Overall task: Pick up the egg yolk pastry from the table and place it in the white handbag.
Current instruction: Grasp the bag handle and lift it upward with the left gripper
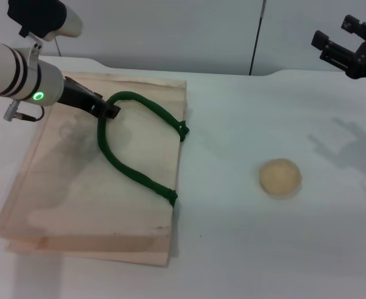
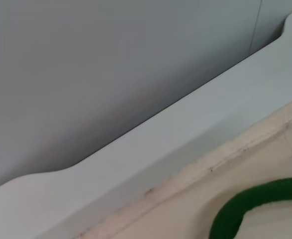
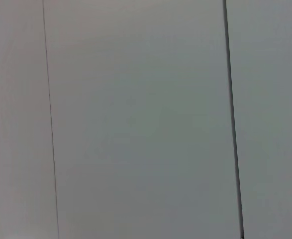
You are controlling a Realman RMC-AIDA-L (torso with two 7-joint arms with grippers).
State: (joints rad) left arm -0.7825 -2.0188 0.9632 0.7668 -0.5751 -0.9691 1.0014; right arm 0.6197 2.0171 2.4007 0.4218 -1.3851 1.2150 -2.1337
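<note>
The egg yolk pastry (image 1: pixel 280 177) is a small pale tan round that sits on the white table, right of centre. The white handbag (image 1: pixel 95 193) lies flat on the left, and its dark green rope handle (image 1: pixel 133 168) loops over its side. My left gripper (image 1: pixel 108 110) is over the bag's far part, part open at the top of the handle loop. The left wrist view shows the bag's fabric (image 2: pixel 265 149) and a piece of the green handle (image 2: pixel 250 199). My right gripper (image 1: pixel 332 37) hangs in the air at the far right, open and empty, well behind the pastry.
The white table (image 1: pixel 232 249) carries only the bag and the pastry. A grey wall (image 1: pixel 170 31) stands behind the table's far edge. The right wrist view shows only that wall (image 3: pixel 136 119).
</note>
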